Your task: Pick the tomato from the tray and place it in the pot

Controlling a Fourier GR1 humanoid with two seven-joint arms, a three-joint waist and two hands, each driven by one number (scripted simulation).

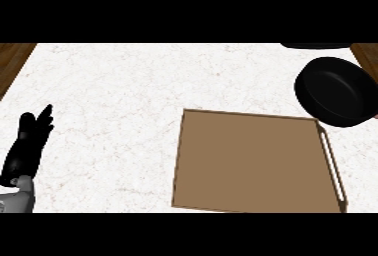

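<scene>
Head view: my left robot hand (26, 145) rests upright at the tabletop's (118, 90) left edge, fingers straight, grasping nothing.

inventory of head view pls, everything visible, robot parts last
tray: 1, brown, lower centre-right of the counter, nothing visible on it
tray handle: 1, brown, along the tray's right edge
pot: 1, black, upper right, its lower edge overlapping the tray's far right corner
dark object: 1, black, at the top edge above the pot, mostly cut off, cannot tell what it is
counter: 1, white marbled, wood-brown strips at the top left and top right corners
tomato: 0 visible
left hand: 1, black on a grey forearm, left edge, open, fingers up, resting
right hand: not in view
</scene>
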